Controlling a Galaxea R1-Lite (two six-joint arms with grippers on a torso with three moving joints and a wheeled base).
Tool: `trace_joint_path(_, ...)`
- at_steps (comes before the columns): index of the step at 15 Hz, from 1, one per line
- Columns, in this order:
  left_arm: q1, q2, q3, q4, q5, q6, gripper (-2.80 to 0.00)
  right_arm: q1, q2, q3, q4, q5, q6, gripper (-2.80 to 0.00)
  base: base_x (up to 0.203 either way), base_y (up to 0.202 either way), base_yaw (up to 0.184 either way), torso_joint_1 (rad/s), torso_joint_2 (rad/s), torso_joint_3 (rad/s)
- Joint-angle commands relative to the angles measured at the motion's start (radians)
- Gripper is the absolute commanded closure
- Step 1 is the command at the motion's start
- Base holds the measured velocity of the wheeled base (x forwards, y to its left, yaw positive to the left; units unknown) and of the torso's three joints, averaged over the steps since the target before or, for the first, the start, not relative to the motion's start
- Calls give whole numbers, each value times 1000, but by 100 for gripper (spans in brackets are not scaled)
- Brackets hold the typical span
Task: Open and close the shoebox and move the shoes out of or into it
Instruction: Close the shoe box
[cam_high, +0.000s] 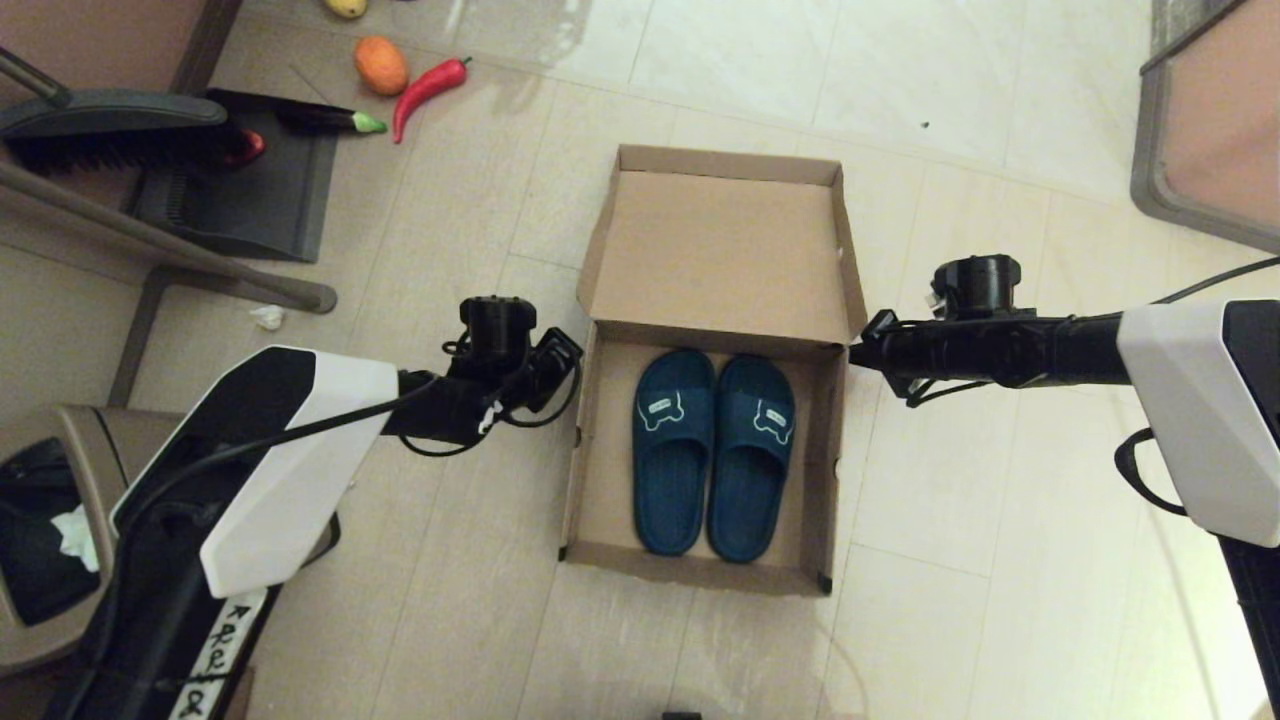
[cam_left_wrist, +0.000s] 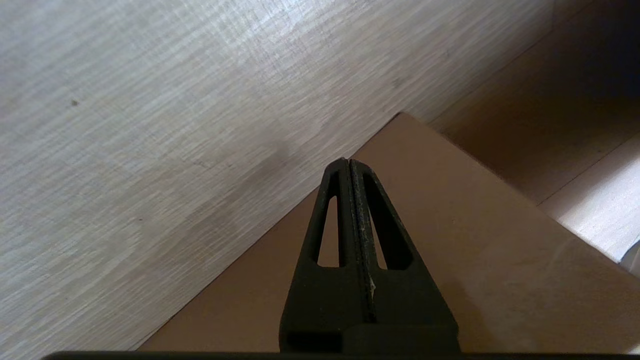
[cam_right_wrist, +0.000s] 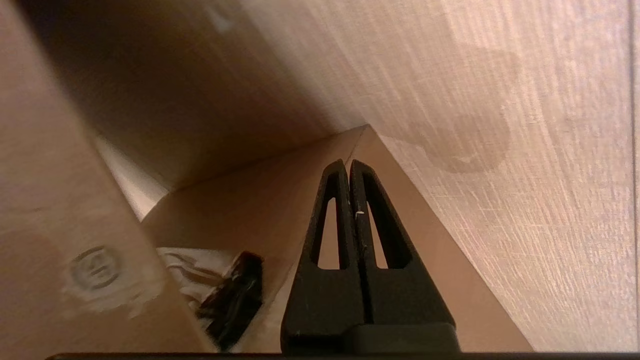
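The brown cardboard shoebox (cam_high: 582, 470) lies open on the floor, its hinged lid (cam_high: 720, 250) folded flat back on the far side. Inside, the two teal-blue slippers (cam_high: 673, 450) (cam_high: 752, 455) lie side by side, each with a white bone outline on its strap. My left gripper (cam_high: 562, 358) (cam_left_wrist: 348, 162) is shut and empty, just outside the box's left wall near the hinge, over cardboard (cam_left_wrist: 475, 240). My right gripper (cam_high: 862, 350) (cam_right_wrist: 348, 162) is shut and empty at the right wall near the hinge. A dark tape patch (cam_right_wrist: 232, 295) shows beside it.
A brown trash bin (cam_high: 50, 540) stands at the near left. A dustpan (cam_high: 250, 190) and brush (cam_high: 110, 125) lie far left, with a red pepper (cam_high: 430, 88), an orange fruit (cam_high: 381, 65) and crumpled paper (cam_high: 267, 317) on the floor. Furniture (cam_high: 1210, 130) fills the far right corner.
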Motion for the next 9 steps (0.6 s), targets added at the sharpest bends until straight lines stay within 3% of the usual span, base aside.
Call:
trace_joint_path(1,-13,-6,12,10,1,-6,0,1,12,0,-6,3,22,0,0,0,0,0,0,0)
trace_joint_path(4,-20,-8,17,54,1,-6,0,6,16,0,-55,4,89,0,0,0,0,0,0,0)
trace_joint_path(9,-42,-48,91,85,1,-4,0,33,12,10,-42,2,91,0,0,0,0,0,0,0)
